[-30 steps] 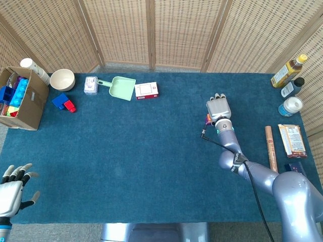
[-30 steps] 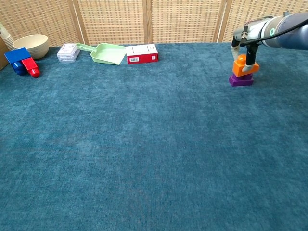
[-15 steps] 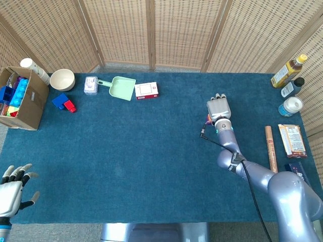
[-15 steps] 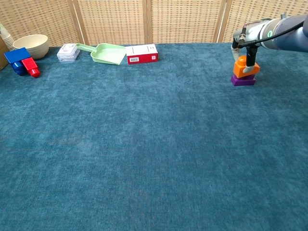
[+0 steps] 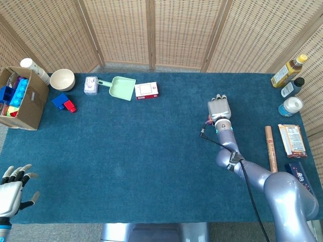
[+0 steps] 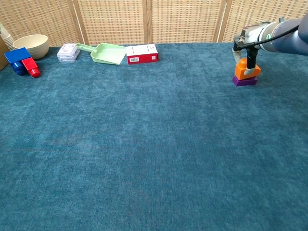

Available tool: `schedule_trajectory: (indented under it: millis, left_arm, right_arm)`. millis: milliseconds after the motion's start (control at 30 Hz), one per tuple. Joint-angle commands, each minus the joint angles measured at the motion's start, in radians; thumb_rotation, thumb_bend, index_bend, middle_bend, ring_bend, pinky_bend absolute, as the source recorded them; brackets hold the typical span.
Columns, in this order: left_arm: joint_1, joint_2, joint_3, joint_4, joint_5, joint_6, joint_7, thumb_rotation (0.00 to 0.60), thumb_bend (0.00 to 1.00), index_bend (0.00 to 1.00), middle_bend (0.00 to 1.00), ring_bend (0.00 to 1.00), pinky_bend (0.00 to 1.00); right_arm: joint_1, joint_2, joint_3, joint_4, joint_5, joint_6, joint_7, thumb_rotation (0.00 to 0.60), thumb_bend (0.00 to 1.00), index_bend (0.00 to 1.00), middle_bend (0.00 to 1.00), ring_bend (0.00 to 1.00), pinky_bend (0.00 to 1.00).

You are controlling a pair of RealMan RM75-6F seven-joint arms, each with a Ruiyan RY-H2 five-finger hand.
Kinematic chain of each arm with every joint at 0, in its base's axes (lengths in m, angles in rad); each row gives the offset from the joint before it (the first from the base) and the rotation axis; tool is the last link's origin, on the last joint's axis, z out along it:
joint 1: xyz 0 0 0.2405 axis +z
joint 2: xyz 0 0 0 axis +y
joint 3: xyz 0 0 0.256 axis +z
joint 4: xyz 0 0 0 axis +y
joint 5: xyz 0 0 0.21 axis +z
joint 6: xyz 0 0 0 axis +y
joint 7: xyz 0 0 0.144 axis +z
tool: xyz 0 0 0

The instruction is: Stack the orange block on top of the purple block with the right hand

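Right robot hand (image 5: 219,109) directly above orange block (image 6: 247,70), pinching it; block sits on purple block (image 6: 245,81). Left robot hand (image 5: 12,191) far off, spread, empty.

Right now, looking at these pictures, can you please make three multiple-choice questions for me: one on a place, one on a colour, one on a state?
1. Where does the orange block sit?
A. in the bowl
B. on the purple block
C. inside the cardboard box

2. What colour is the dustpan?
A. light green
B. yellow
C. black

3. How is the left hand?
A. holding a bottle
B. pressing the red box
C. empty, fingers apart

Answers: 1 B, chest view shows orange above purple; 2 A, the pan is pale green; 3 C, head view shows it spread, holding nothing.
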Motion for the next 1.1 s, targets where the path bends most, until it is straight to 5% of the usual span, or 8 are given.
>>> schedule_trajectory:
  millis: [33, 767, 1100]
  left_arm:
    - [0.000, -0.001, 0.000, 0.001, 0.000, 0.000, 0.000, 0.600, 0.37, 0.34, 0.16, 0.15, 0.00]
    - [0.006, -0.004, 0.003, 0.008, -0.001, 0.003, -0.007, 0.600, 0.37, 0.34, 0.17, 0.15, 0.00]
    - [0.003, -0.003, 0.001, 0.011, 0.003, 0.002, -0.011, 0.600, 0.37, 0.34, 0.16, 0.15, 0.00]
  right_arm:
    - [-0.001, -0.003, 0.001, 0.007, 0.002, -0.003, -0.001, 0.600, 0.26, 0.60, 0.22, 0.08, 0.14]
    - [-0.008, -0.033, 0.001, 0.064, 0.024, -0.024, -0.033, 0.600, 0.26, 0.60, 0.22, 0.07, 0.14]
    - [-0.009, 0.013, 0.003, -0.004, 0.036, -0.004, -0.050, 0.600, 0.28, 0.27, 0.19, 0.04, 0.14]
